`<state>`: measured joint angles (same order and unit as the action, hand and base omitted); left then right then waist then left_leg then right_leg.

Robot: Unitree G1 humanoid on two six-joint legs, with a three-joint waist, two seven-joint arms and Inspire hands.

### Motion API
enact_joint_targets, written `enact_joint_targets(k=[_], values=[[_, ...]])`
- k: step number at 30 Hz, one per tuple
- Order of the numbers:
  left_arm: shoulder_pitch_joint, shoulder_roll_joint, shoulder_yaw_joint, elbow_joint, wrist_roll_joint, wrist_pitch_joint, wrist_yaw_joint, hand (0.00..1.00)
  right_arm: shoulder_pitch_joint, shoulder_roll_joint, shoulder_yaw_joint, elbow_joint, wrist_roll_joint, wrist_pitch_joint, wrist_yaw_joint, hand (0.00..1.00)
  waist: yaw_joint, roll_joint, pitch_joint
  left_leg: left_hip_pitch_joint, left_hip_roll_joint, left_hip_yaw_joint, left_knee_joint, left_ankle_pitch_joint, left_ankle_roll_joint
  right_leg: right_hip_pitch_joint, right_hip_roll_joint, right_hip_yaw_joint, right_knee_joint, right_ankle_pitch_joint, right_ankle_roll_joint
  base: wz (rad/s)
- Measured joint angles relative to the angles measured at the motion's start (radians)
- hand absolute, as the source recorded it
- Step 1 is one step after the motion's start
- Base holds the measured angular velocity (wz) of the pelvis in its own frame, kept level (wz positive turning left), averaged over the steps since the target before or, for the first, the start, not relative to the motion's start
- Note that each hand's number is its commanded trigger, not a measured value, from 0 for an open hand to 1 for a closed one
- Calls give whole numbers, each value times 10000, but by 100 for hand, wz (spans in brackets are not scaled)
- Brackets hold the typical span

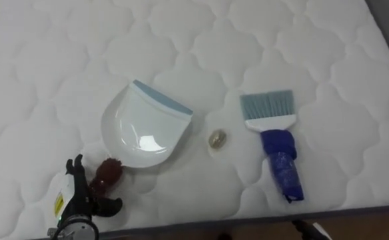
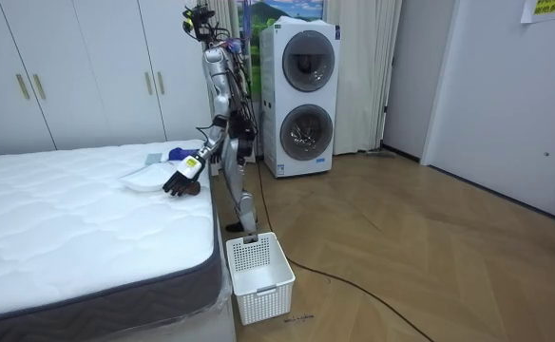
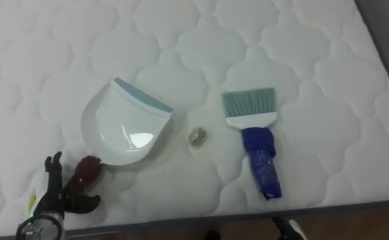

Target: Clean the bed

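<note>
No legible text or labels

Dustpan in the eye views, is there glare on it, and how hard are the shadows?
Left eye view: a bright glare patch sits low in the bowl of the white dustpan. Right eye view: the same patch shows, and the hand brush throws only a faint, soft shadow on the mattress. Room view: even light, no glare on the dustpan.

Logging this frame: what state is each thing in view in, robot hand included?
Dustpan: empty, flat on mattress.
Brush: lying flat, unheld.
Crumpled scrap: loose between dustpan and brush.
Left robot hand: open, beside dustpan handle.
Basket: upright on floor.
</note>
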<state>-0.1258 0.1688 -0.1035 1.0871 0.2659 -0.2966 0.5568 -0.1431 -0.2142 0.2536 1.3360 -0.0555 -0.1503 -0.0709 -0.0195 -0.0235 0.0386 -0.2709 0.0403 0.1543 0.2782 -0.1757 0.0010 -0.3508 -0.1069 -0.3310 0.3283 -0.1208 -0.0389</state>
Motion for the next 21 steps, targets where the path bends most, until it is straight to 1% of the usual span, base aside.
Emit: enact_joint_targets(k=[1, 2, 3, 4, 6, 7, 8, 10, 12, 14, 16, 18, 21], values=[[-160, 1, 5, 2, -16, 67, 0, 0, -131, 9, 1, 101, -1, 17, 13, 0, 3, -5, 25, -86, 2, -1, 44, 0, -1, -86, -20, 0, 58, -31, -18, 4], [-237, 1, 7, 11, -39, 78, 0, 0, -169, 21, 2, 149, -1, 20, 13, 0, 9, -10, 28, -146, 1, -2, 93, 0, -1, -156, -39, 5, 123, -59, -30, 0], [-380, 0, 7, 23, -222, 81, 0, 0, -255, 35, 18, 172, 30, 71, 10, 0, 28, -35, 87, -184, -8, 4, 147, 0, -1, -223, -78, 8, 253, -109, -46, 0], [-473, 5, 12, 29, -327, 83, 1, 0, -341, 51, 25, 176, 29, 123, -5, 0, 27, -63, 95, -244, -16, 59, 154, -1, -2, -361, -128, 31, 364, -169, -67, 0], [-727, 3, 22, 191, -361, 104, 8, 0, -445, 57, 24, 172, 32, 152, -25, 0, 11, -68, 103, -519, -2, 83, 315, -1, -3, -601, -149, 29, 492, -184, -88, 2], [-920, 3, 22, 340, -361, 155, 20, 0, -510, 66, 24, 175, 37, 188, -47, 0, -1, -71, 104, -683, 7, 85, 381, -1, -3, -761, -157, 22, 559, -187, -108, 4], [-991, 3, 20, 386, -356, 205, 20, 0, -511, 70, 24, 175, 39, 200, -61, 0, 1, -72, 105, -759, 17, 86, 427, -1, -3, -835, -151, 32, 580, -183, -120, 0], [-1226, -15, -44, 730, -398, 411, 23, 0, -548, 105, 161, 146, 127, 219, -164, 0, -28, -75, 107, -910, 32, 99, 560, -3, -7, -963, -156, 70, 691, -197, -160, 0], [-1312, -26, -212, 843, -455, 616, 16, 0, -558, 126, 341, 143, 144, 242, -180, 0, -36, -74, 107, -941, 47, 105, 620, -3, -7, -964, -144, 92, 693, -212, -174, 0], [-1416, -56, -224, 907, -536, 737, 15, 0, -597, 130, 390, 139, 155, 367, -183, 0, -72, -84, 112, -1007, 52, 126, 666, -3, -7, -1039, -150, 113, 740, -221, -181, 0], [-1560, -62, -223, 950, -828, 906, 14, 0, -727, 134, 405, 127, 196, 434, -188, 0, -69, -138, 145, -1101, 73, 450, 680, -4, -7, -1290, -197, 253, 926, -244, -193, -11], [-1595, -61, -220, 961, -991, 969, 13, 0, -716, 135, 410, -9, 225, 441, -203, 0, -80, -147, 150, -1167, 82, 577, 703, -4, -6, -1431, -248, 299, 1027, -254, -210, -9], [-1689, -33, -216, 986, -1204, 1060, 13, 0, -702, 147, 549, -41, 570, 529, -220, 0, -166, -146, 151, -1269, 167, 657, 841, -11, 5, -1491, -249, 296, 1040, -255, -225, -1]])
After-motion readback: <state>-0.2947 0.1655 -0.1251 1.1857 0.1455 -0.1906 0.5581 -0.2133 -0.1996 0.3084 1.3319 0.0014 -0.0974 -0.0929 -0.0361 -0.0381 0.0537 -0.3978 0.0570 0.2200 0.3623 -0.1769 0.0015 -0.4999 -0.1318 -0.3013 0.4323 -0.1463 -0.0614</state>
